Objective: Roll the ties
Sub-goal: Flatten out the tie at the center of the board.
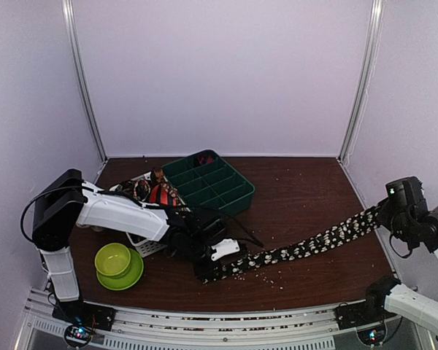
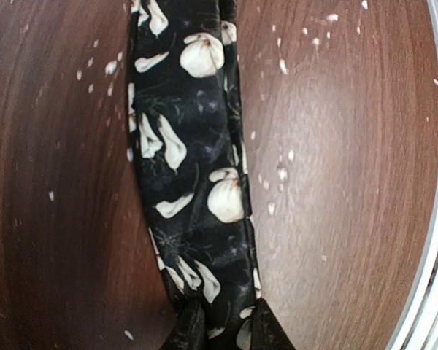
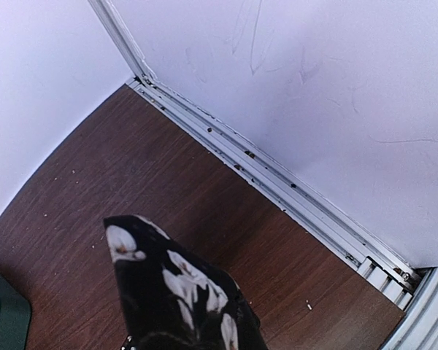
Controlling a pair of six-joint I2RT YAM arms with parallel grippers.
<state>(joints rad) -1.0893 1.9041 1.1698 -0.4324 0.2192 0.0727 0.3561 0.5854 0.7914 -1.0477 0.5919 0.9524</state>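
Ties, counted: one black flowered tie (image 1: pixel 306 246) stretches across the surface (image 1: pixel 299 182), the left hand (image 1: pixel 213 257) closing on one end and the right hand (image 1: pixel 385 213) clamped on the other, raised end. At least two more ties (image 1: pixel 160 194) sit bunched in one white basket (image 1: pixel 150 248) beside one green tray (image 1: pixel 237 191).

Can't tell left gripper (image 1: pixel 212 264) grip from top, too small. Can't follow tie (image 2: pixel 193 182) past top & btm edges in left wrist view, nor btm edge in right wrist. Can't ID basket (image 1: pixel 152 248) contents.
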